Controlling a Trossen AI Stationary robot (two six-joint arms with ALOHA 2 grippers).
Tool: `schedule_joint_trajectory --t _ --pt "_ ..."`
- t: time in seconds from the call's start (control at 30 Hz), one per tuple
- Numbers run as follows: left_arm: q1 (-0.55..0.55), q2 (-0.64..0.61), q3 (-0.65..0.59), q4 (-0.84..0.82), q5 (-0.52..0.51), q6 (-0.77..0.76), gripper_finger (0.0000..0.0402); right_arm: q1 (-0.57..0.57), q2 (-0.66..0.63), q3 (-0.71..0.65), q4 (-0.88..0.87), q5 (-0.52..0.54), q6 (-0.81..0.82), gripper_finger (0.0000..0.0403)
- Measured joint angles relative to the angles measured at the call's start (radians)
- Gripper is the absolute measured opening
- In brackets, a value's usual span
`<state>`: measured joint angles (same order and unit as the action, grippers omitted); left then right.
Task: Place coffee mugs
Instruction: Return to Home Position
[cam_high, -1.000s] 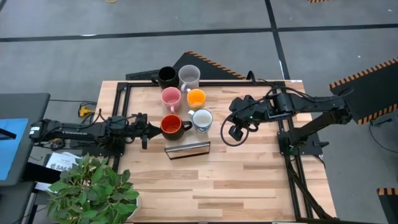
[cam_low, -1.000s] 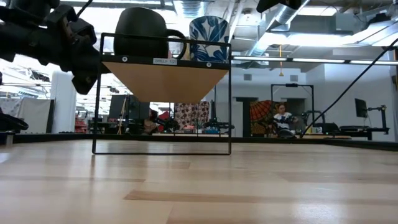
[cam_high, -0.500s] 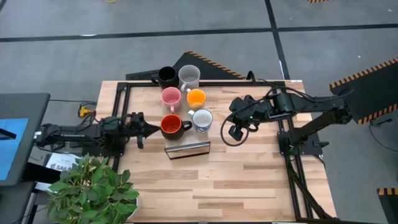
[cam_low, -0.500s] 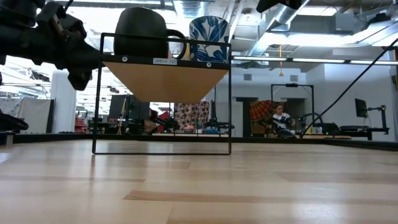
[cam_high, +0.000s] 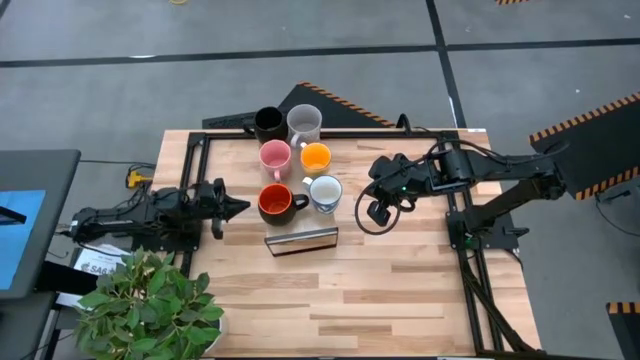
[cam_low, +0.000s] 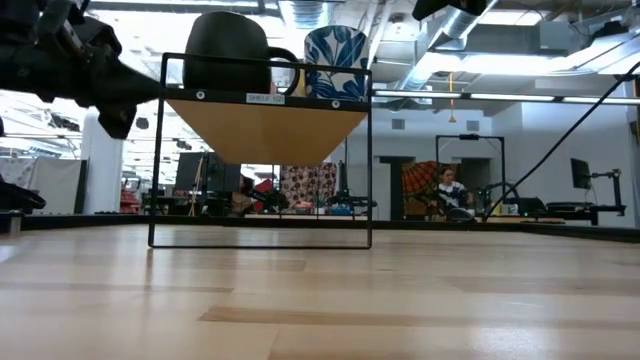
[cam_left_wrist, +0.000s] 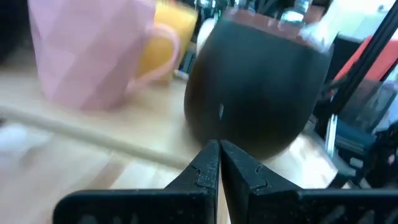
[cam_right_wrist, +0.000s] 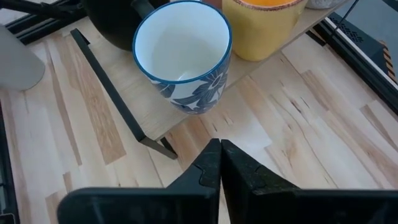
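A leafy plant (cam_high: 150, 305) is seen overhanging one corner of the wooden table (cam_high: 400, 290); a metal-framed shelf (cam_low: 265, 135) is stood at the table's middle.

The desk (cam_high: 400, 290) is pale wood planking with plain grain and a soft satin sheen. The shelf (cam_right_wrist: 158, 121) is a thin, smooth board of similar light wood, held in a matt black metal frame (cam_low: 370, 160). The white mug (cam_right_wrist: 182, 56) with blue leaves is glossy glazed ceramic; the pink mug (cam_left_wrist: 87, 50) has a faceted, duller face; the red-orange mug (cam_left_wrist: 258, 93) shines darkly outside. The fingers (cam_right_wrist: 202, 174) of the right gripper (cam_right_wrist: 220, 146) look like matt black plastic
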<state>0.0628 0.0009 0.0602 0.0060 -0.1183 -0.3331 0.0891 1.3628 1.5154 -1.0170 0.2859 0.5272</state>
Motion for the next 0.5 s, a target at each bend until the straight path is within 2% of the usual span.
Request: schedule_joint_trajectory --t 0.13,0.5 --pt "0.000 -0.001 -0.049 0.033 0.013 -0.030 0.0000 0.000 0.000 0.000 -0.001 -0.002 0.011 0.0018" --pt "0.001 0.003 -0.050 0.038 0.016 0.026 0.0000 0.000 0.000 0.000 0.000 -0.029 0.049 0.0029"
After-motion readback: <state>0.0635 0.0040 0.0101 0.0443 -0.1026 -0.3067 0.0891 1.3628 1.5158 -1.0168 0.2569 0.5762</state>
